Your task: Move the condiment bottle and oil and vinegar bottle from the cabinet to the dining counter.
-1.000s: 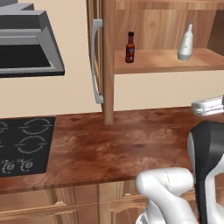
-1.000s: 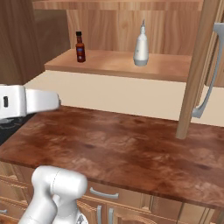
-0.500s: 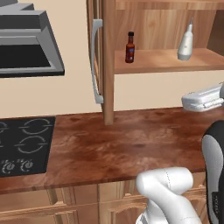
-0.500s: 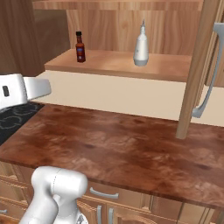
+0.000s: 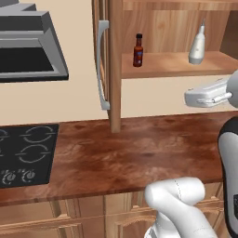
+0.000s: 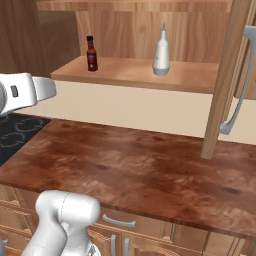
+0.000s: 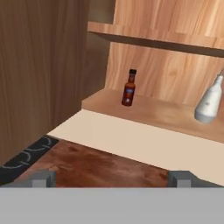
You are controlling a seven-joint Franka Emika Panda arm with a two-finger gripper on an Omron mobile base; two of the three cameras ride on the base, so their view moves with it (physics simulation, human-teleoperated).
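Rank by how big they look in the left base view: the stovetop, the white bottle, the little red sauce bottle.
1. Stovetop, though it lies nearer the camera.
2. White oil and vinegar bottle.
3. Condiment bottle, on the same cabinet shelf.

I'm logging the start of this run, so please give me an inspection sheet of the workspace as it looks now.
Surface: glossy reddish-brown wood-grain counter, bare, with a black stovetop at its left end.
Job's things: slim dark red-brown sauce bottle with black cap and pale grey-white pear-shaped bottle with pointed spout, upright and apart on the shelf of the open light-brown wooden cabinet.
Clutter: nothing seen.
Grippers: tool open, empty, facing the shelf.
Cables: nothing seen.
Surroundings: grey range hood.
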